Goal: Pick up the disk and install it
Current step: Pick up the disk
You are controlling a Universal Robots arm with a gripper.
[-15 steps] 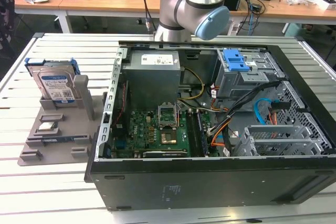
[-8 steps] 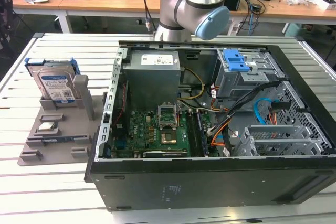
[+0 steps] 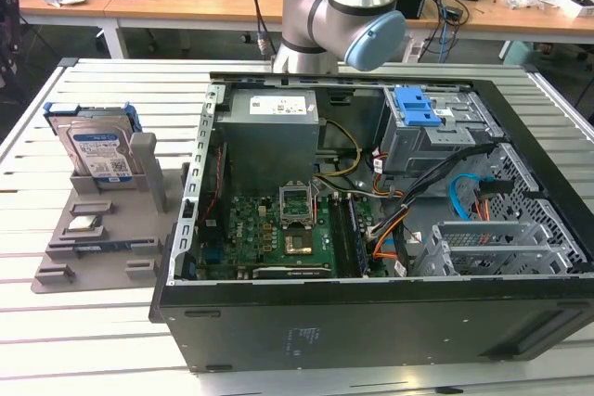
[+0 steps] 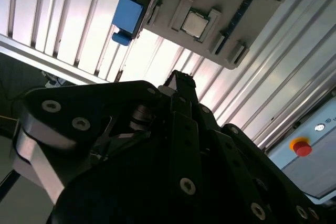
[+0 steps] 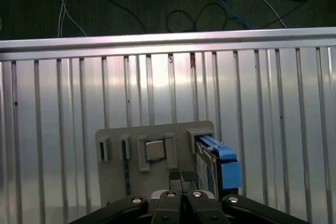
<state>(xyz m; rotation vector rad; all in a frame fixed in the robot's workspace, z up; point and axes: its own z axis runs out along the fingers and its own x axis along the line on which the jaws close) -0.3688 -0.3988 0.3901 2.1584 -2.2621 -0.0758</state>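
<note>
Your disk (image 3: 96,148) stands on edge in the grey holder (image 3: 83,248) at the exterior view's middle left, on the slatted surface (image 3: 56,322). Judge it stiff, weighty and shock-sensitive; take it by its blue-framed edges. The claw (image 5: 181,176) is pinched together, empty, apart from it.

The disk (image 3: 96,149) stands in a holder (image 3: 130,229) beside the case (image 3: 371,326)

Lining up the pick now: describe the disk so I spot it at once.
Start at the open computer case; to the exterior view's left of it sits a grey holder. The disk stands on edge in that holder, framed in blue plastic with a blue-and-white label, unlike the small square chip lying flat in the same holder.
</note>
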